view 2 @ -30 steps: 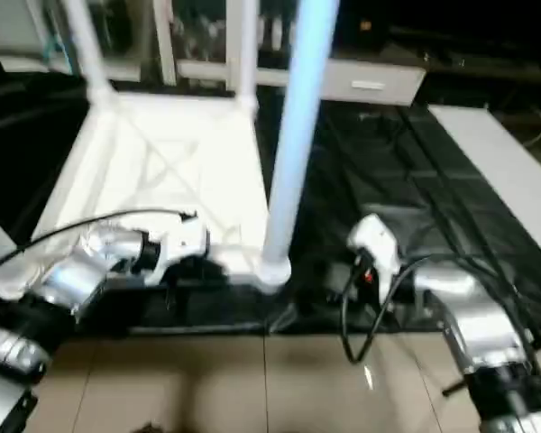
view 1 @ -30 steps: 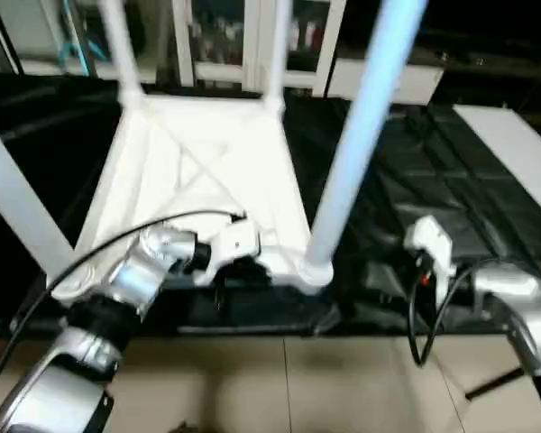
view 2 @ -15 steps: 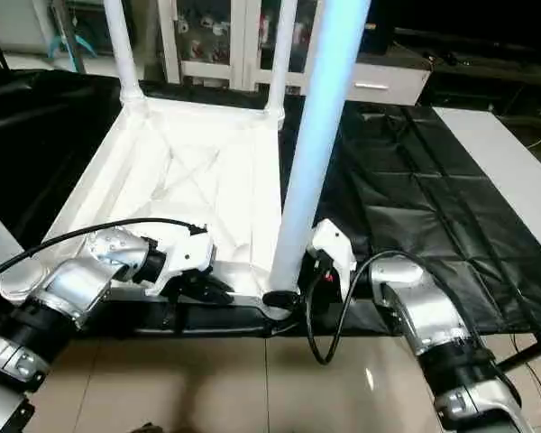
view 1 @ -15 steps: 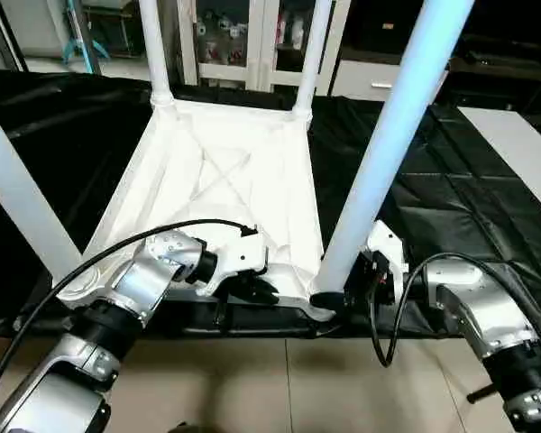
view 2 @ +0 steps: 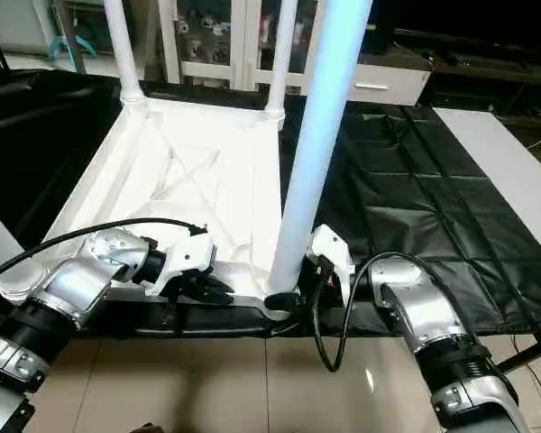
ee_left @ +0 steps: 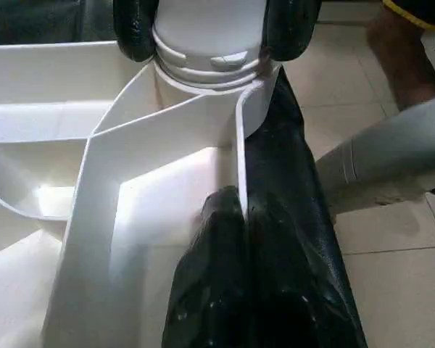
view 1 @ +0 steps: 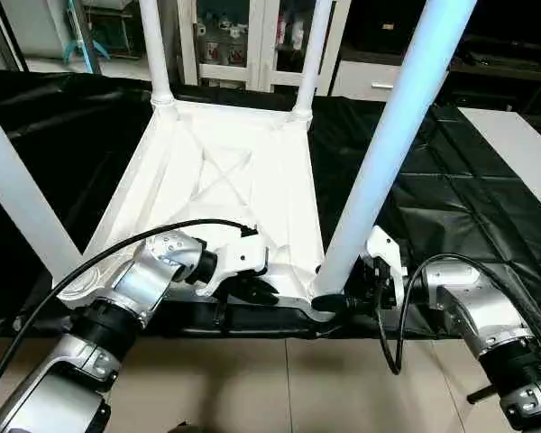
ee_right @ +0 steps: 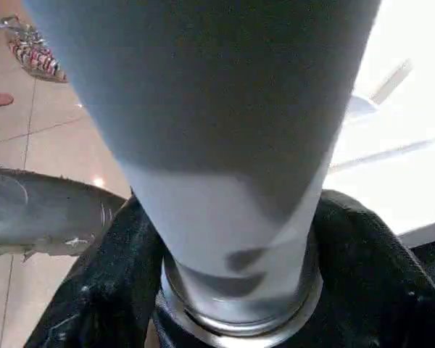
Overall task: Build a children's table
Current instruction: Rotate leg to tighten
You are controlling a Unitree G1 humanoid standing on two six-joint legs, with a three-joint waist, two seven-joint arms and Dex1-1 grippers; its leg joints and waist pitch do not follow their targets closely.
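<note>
- As the right gripper (view 2: 293, 287) closed in within a second, it clasped the lower-centre leg (view 2: 317, 135) at its socket.
- Left gripper (ee_left: 235, 217) clamped the tabletop (view 1: 225, 180) rim, frame centre; screwing likely.

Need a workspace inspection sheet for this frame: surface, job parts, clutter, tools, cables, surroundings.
Surface: black sheet over the work area; tiled floor in front.
Job's things: tabletop upside down, ribbed underside up; four legs standing in the corner sockets, near right leg included.
Clutter: nothing seen.
Tools: left tool shut on the tabletop's near rim wall; right tool shut around the near right leg's base.
Cables: black cable along the left forearm; another looped by the right wrist.
Surroundings: white cabinet with glass doors behind; white board at right.
</note>
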